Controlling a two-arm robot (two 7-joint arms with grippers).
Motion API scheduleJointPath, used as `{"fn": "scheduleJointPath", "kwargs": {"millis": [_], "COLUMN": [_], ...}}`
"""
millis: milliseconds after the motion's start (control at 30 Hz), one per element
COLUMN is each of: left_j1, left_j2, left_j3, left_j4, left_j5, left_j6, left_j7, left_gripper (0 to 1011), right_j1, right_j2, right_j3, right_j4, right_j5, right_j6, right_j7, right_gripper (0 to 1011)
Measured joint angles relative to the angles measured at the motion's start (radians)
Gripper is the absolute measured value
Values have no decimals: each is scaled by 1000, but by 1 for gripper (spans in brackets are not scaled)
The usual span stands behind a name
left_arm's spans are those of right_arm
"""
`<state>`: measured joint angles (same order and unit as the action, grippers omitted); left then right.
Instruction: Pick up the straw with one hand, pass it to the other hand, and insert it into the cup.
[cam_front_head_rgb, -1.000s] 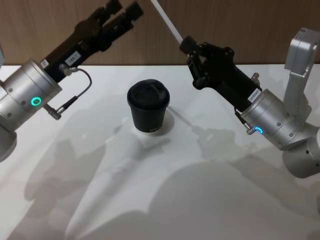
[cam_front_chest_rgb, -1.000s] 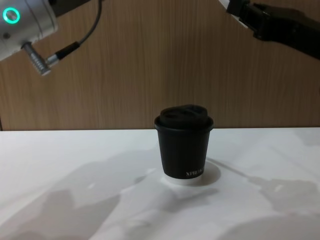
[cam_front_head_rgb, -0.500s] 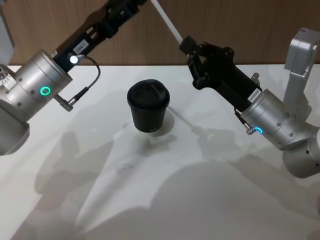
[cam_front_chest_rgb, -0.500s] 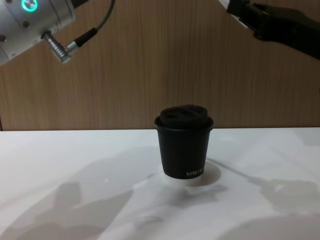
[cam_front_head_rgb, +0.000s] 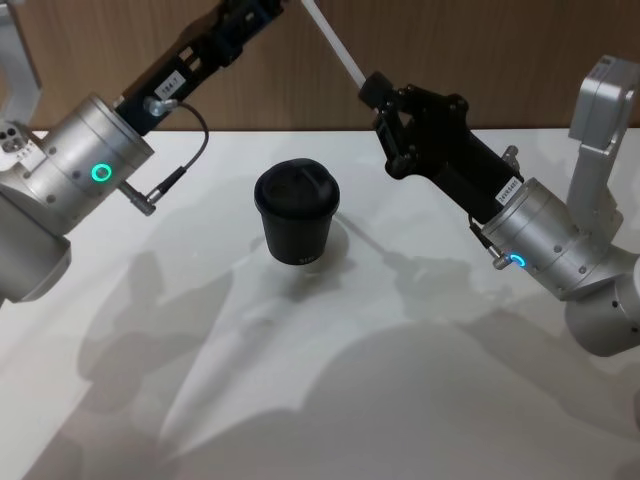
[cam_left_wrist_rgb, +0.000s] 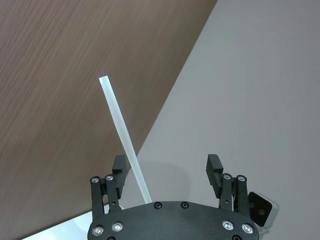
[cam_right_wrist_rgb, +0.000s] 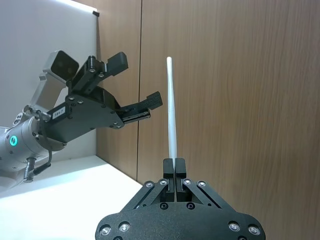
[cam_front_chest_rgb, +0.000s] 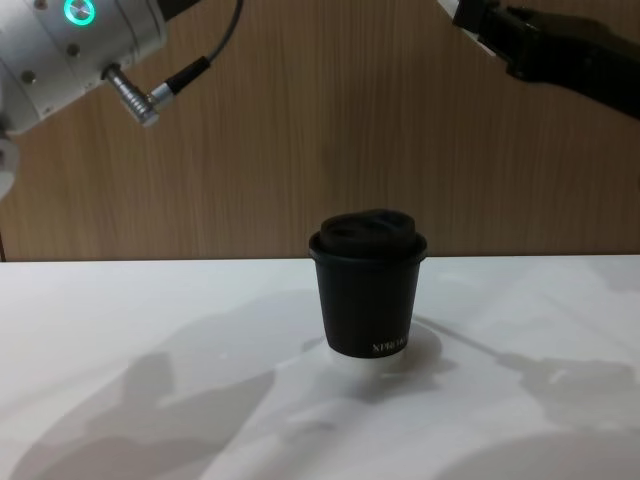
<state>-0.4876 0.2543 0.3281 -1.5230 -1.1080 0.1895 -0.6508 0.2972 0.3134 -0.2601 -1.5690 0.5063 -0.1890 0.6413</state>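
Observation:
The straw (cam_front_head_rgb: 335, 45) is thin and white and slants up toward the wooden wall. My right gripper (cam_front_head_rgb: 372, 88) is shut on its lower end; in the right wrist view the straw (cam_right_wrist_rgb: 171, 110) rises straight from the right gripper (cam_right_wrist_rgb: 174, 164). My left gripper (cam_front_head_rgb: 262, 8) reaches in high from the left and is open. In the left wrist view the straw (cam_left_wrist_rgb: 124, 137) runs beyond the fingers of the left gripper (cam_left_wrist_rgb: 166, 167), close to one finger (cam_left_wrist_rgb: 119, 164), without being clamped. The black lidded cup (cam_front_head_rgb: 296, 215) stands upright on the table below both grippers, also seen as the cup (cam_front_chest_rgb: 368, 290) in the chest view.
The white table (cam_front_head_rgb: 320, 390) spreads around the cup. A wooden wall (cam_front_chest_rgb: 300, 130) stands close behind it. The left arm's silver wrist (cam_front_head_rgb: 85, 170) with its cable hangs over the table's left side, and the right arm's wrist (cam_front_head_rgb: 540, 235) over the right side.
My left arm has swung up and to the right, bringing its open gripper near the straw's upper part. The right arm, straw and cup have stayed still.

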Motion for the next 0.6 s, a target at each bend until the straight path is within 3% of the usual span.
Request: {"fn": "scheduleJointPath", "kwargs": {"millis": [600], "left_j1": [-34], "left_j2": [-31], "left_j3": [19], "left_j4": [49], "left_j5": [-13], "left_j6": [-14], "left_j7": [49], "left_gripper": [1003], "right_j1": [0], "right_j2": [0], "right_j3": [0], "right_j4": [0], "right_j5": [0], "right_j6": [0], "right_j7": [0], "right_gripper": [26]}}
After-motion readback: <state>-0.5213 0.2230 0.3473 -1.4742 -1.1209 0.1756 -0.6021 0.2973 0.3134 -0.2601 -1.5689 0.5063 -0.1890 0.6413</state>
